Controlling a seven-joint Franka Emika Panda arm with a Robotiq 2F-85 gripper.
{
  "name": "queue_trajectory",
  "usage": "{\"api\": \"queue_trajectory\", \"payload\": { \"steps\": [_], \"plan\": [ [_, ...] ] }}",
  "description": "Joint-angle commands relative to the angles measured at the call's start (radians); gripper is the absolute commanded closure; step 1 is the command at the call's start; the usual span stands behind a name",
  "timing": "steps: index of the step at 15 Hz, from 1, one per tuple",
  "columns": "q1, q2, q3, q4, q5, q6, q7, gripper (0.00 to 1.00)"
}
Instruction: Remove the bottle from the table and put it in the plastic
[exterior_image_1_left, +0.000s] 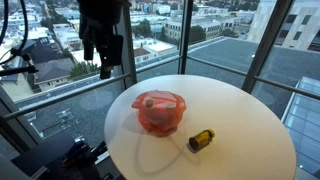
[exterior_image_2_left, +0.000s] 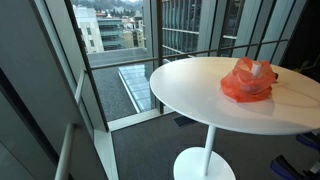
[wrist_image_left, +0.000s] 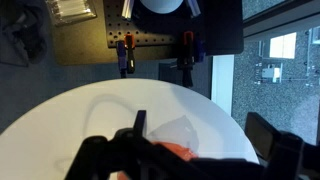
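The bottle (exterior_image_1_left: 202, 139), small and amber-brown with a yellow cap, lies on its side on the round white table (exterior_image_1_left: 240, 120), near its middle. The red-orange plastic (exterior_image_1_left: 160, 112) with a crinkled rim sits just beside it, towards the table's left edge. My gripper (exterior_image_1_left: 105, 66) hangs high above the table's far left edge, apart from both. In the wrist view the gripper (wrist_image_left: 200, 135) is open and empty, with the plastic (wrist_image_left: 175, 150) partly showing below it on the table (wrist_image_left: 90, 110). In an exterior view the plastic (exterior_image_2_left: 247, 80) stands on the table (exterior_image_2_left: 190, 90); the bottle is hidden there.
Floor-to-ceiling windows with dark frames (exterior_image_1_left: 185, 35) surround the table, close behind it. The table stands on a white pedestal (exterior_image_2_left: 205, 160). The robot's perforated base board (wrist_image_left: 150, 40) lies beyond the table edge. Dark equipment (exterior_image_1_left: 70, 160) sits low beside the table.
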Motion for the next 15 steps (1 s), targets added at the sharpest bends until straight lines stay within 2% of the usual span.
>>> {"api": "queue_trajectory", "payload": {
  "steps": [1,8,15],
  "plan": [
    [-0.024,0.004,0.018,0.002,0.008,-0.002,-0.011,0.00],
    [-0.036,0.050,0.031,0.046,-0.001,0.038,0.020,0.00],
    [-0.063,0.205,0.065,0.164,-0.022,0.192,0.134,0.00]
  ]
}}
